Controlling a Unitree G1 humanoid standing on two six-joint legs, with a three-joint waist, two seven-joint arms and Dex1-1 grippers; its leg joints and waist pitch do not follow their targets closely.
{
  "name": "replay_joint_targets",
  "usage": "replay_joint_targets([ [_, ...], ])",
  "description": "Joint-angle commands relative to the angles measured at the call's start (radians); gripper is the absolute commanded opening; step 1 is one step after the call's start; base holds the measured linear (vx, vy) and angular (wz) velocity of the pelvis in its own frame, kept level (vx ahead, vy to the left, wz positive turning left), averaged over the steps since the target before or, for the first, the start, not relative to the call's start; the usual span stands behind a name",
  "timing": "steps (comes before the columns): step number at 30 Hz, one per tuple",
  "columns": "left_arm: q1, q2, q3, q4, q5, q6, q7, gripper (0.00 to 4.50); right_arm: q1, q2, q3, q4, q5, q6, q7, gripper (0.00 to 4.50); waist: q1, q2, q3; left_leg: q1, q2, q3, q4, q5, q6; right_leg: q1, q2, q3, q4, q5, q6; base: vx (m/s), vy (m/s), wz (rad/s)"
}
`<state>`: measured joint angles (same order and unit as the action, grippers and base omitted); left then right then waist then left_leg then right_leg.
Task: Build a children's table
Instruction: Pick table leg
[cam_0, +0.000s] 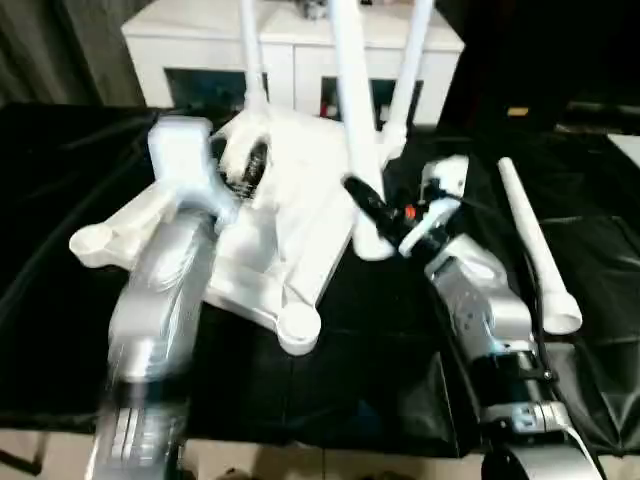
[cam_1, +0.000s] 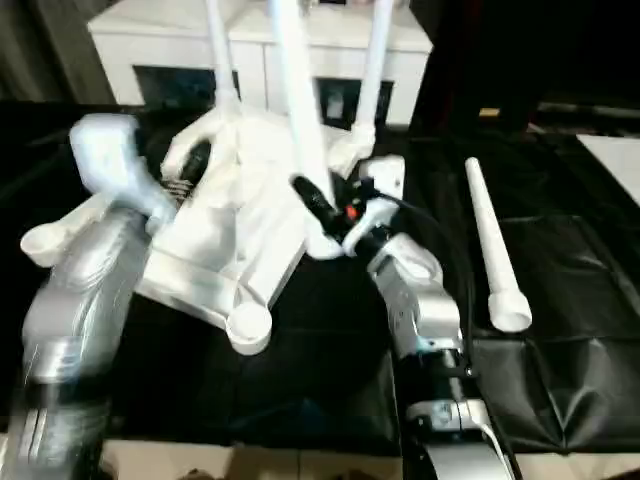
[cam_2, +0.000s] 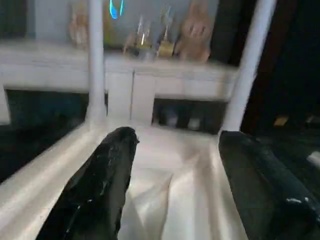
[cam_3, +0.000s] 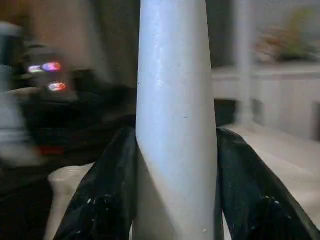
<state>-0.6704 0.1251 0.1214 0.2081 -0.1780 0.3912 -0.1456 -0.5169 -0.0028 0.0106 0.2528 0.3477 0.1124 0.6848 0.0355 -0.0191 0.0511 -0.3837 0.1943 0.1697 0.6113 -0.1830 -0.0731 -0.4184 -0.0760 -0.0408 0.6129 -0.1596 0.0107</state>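
our right gripper (cam_3: 175, 190) pinches a slick, stiff table leg (cam_0: 352, 120) near its base; left gripper (cam_2: 175, 185) spread over the light tabletop (cam_0: 290, 215)

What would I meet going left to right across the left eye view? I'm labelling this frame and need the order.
Left gripper above the table top → standing leg held by the right gripper → loose leg lying on the black cloth.

Table (cam_0: 290, 230) glossy white plastic; forearms (cam_0: 160, 300) brushed silver; cloth (cam_0: 380, 380) shiny black.
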Motion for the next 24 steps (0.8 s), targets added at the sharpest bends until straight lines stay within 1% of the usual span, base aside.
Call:
replay_joint_targets([
  [1,-0.06,-0.007,-0.002,0.07,0.003,0.007,0.004,3.07,0.009,0.009,0.037,-0.029,-0.006,-0.013,0.016,1.85,0.012,-0.003,-0.075,0.011,0.016,-0.004,-0.074,-0.165,0.025,0.053,-0.046,0.027,-0.065,-0.187,-0.164,0.0,0.0,0.0],
  [2,-0.098,-0.018,-0.005,0.08,-0.021,0.015,-0.023,3.07,0.015,0.015,0.047,-0.027,-0.02,-0.022,0.015,1.85,0.011,-0.001,-0.076,0.014,0.021,-0.005,-0.074,-0.146,0.029,0.051,-0.047,0.028,-0.059,-0.132,-0.197,0.0,0.0,0.0],
  [3,-0.111,-0.023,-0.009,0.078,-0.033,0.026,-0.039,3.07,0.017,0.015,0.05,-0.023,-0.027,-0.027,0.015,1.85,0.012,-0.004,-0.076,0.012,0.022,-0.005,-0.075,-0.139,0.029,0.054,-0.048,0.026,-0.057,-0.114,-0.21,0.0,0.0,0.0],
  [4,-0.12,-0.027,-0.013,0.076,-0.043,0.035,-0.051,3.07,0.018,0.015,0.051,-0.019,-0.032,-0.031,0.015,1.85,0.017,-0.004,-0.077,0.016,0.023,-0.003,-0.073,-0.128,0.032,0.052,-0.047,0.026,-0.052,-0.079,-0.232,0.0,0.0,0.0],
  [5,-0.144,-0.047,-0.04,0.037,-0.083,0.071,-0.113,3.07,0.018,0.016,0.057,-0.003,-0.044,-0.036,0.014,1.85,0.022,-0.002,-0.076,0.016,0.022,-0.001,-0.073,-0.126,0.038,0.053,-0.048,0.027,-0.051,-0.064,-0.243,0.0,0.0,0.0],
  [6,-0.151,-0.054,-0.047,0.021,-0.101,0.081,-0.135,3.07,0.018,0.016,0.06,0.004,-0.049,-0.04,0.013,1.85,0.024,-0.004,-0.076,0.017,0.023,0.001,-0.072,-0.13,0.04,0.053,-0.049,0.027,-0.051,-0.06,-0.248,0.0,0.0,0.0],
  [7,-0.154,-0.057,-0.049,0.014,-0.107,0.083,-0.142,3.07,0.018,0.014,0.061,0.007,-0.053,-0.043,0.012,1.85,0.027,-0.003,-0.075,0.017,0.023,0.0,-0.072,-0.13,0.042,0.054,-0.05,0.027,-0.051,-0.062,-0.25,0.0,0.0,0.0],
  [8,-0.168,-0.068,-0.058,-0.018,-0.134,0.083,-0.171,3.07,0.018,0.005,0.072,0.026,-0.073,-0.059,0.01,1.85,0.032,-0.004,-0.075,0.019,0.023,0.003,-0.071,-0.138,0.045,0.052,-0.049,0.028,-0.053,-0.063,-0.256,0.0,0.0,0.0],
  [9,-0.169,-0.075,-0.058,-0.049,-0.158,0.095,-0.181,3.07,0.012,0.002,0.069,0.049,-0.082,-0.068,0.002,1.85,0.033,-0.005,-0.074,0.018,0.023,0.004,-0.073,-0.144,0.045,0.054,-0.049,0.028,-0.054,-0.069,-0.256,0.0,0.0,0.0],
  [10,-0.171,-0.082,-0.057,-0.078,-0.182,0.107,-0.19,3.07,0.007,0.0,0.065,0.071,-0.09,-0.075,-0.006,1.85,0.035,-0.005,-0.074,0.018,0.025,0.003,-0.073,-0.158,0.036,0.056,-0.051,0.028,-0.051,-0.084,-0.257,0.0,0.0,0.0],
  [12,-0.167,-0.093,-0.071,-0.133,-0.217,0.134,-0.209,3.07,-0.007,-0.01,0.069,0.127,-0.115,-0.101,-0.02,1.85,0.035,-0.009,-0.07,0.018,0.025,0.004,-0.076,-0.185,0.026,0.054,-0.052,0.028,-0.059,-0.133,-0.252,0.0,0.0,0.0],
  [13,-0.167,-0.093,-0.073,-0.135,-0.218,0.136,-0.21,3.07,-0.008,-0.01,0.069,0.131,-0.115,-0.102,-0.021,1.85,0.035,-0.009,-0.07,0.019,0.026,0.003,-0.076,-0.196,0.02,0.054,-0.052,0.028,-0.06,-0.149,-0.251,0.0,0.0,0.0],
  [14,-0.162,-0.098,-0.091,-0.163,-0.222,0.148,-0.219,3.07,-0.02,-0.016,0.078,0.182,-0.136,-0.13,-0.032,1.85,0.034,-0.013,-0.068,0.018,0.026,0.002,-0.078,-0.224,0.01,0.053,-0.053,0.028,-0.064,-0.193,-0.243,0.0,0.0,0.0],
  [15,-0.162,-0.098,-0.093,-0.165,-0.222,0.149,-0.219,3.07,-0.021,-0.016,0.079,0.187,-0.139,-0.133,-0.033,1.85,0.033,-0.013,-0.067,0.018,0.026,0.002,-0.079,-0.229,0.006,0.052,-0.052,0.027,-0.066,-0.204,-0.236,0.0,0.0,0.0],
  [17,-0.158,-0.105,-0.1,-0.182,-0.221,0.159,-0.215,3.07,-0.033,-0.018,0.085,0.229,-0.156,-0.149,-0.041,1.85,0.028,-0.019,-0.066,0.015,0.023,0.002,-0.079,-0.242,0.006,0.054,-0.051,0.028,-0.07,-0.234,-0.214,0.0,0.0,0.0],
  [18,-0.157,-0.108,-0.103,-0.188,-0.219,0.162,-0.214,3.07,-0.041,-0.017,0.084,0.255,-0.164,-0.161,-0.052,1.85,0.027,-0.019,-0.066,0.014,0.023,0.001,-0.079,-0.241,0.007,0.054,-0.051,0.028,-0.07,-0.237,-0.211,0.0,0.0,0.0],
  [19,-0.155,-0.108,-0.11,-0.195,-0.209,0.165,-0.215,3.07,-0.055,-0.014,0.081,0.292,-0.17,-0.176,-0.057,1.85,0.024,-0.025,-0.066,0.012,0.023,0.001,-0.079,-0.235,0.009,0.054,-0.051,0.027,-0.071,-0.241,-0.204,0.0,0.0,0.0],
  [20,-0.152,-0.106,-0.119,-0.198,-0.196,0.16,-0.215,3.07,-0.069,-0.012,0.081,0.33,-0.179,-0.193,-0.061,1.85,0.022,-0.022,-0.067,0.011,0.023,-0.001,-0.079,-0.232,0.009,0.055,-0.051,0.026,-0.07,-0.251,-0.2,0.0,0.0,0.0],
  [21,-0.152,-0.106,-0.119,-0.198,-0.196,0.16,-0.215,3.07,-0.069,-0.012,0.081,0.33,-0.179,-0.193,-0.061,1.85,0.021,-0.021,-0.067,0.011,0.023,0.0,-0.078,-0.23,0.01,0.054,-0.051,0.026,-0.071,-0.252,-0.199,0.0,0.0,0.0],
  [22,-0.15,-0.103,-0.118,-0.201,-0.191,0.158,-0.21,3.07,-0.083,-0.008,0.08,0.365,-0.186,-0.209,-0.07,1.85,0.022,-0.008,-0.065,0.015,0.024,-0.001,-0.078,-0.236,0.009,0.05,-0.05,0.027,-0.071,-0.244,-0.2,0.0,0.0,0.0],
  [23,-0.147,-0.096,-0.114,-0.203,-0.182,0.153,-0.199,3.07,-0.105,-0.005,0.078,0.416,-0.198,-0.23,-0.082,1.85,0.018,-0.012,-0.066,0.014,0.024,-0.001,-0.079,-0.239,0.008,0.05,-0.048,0.027,-0.072,-0.237,-0.202,0.0,0.0,0.0],
  [24,-0.148,-0.083,-0.098,-0.191,-0.161,0.141,-0.165,3.07,-0.142,0.001,0.072,0.501,-0.214,-0.252,-0.113,1.85,0.014,0.0,-0.069,0.015,0.023,-0.002,-0.078,-0.239,0.002,0.051,-0.047,0.026,-0.069,-0.212,-0.212,0.0,0.0,0.0],
])
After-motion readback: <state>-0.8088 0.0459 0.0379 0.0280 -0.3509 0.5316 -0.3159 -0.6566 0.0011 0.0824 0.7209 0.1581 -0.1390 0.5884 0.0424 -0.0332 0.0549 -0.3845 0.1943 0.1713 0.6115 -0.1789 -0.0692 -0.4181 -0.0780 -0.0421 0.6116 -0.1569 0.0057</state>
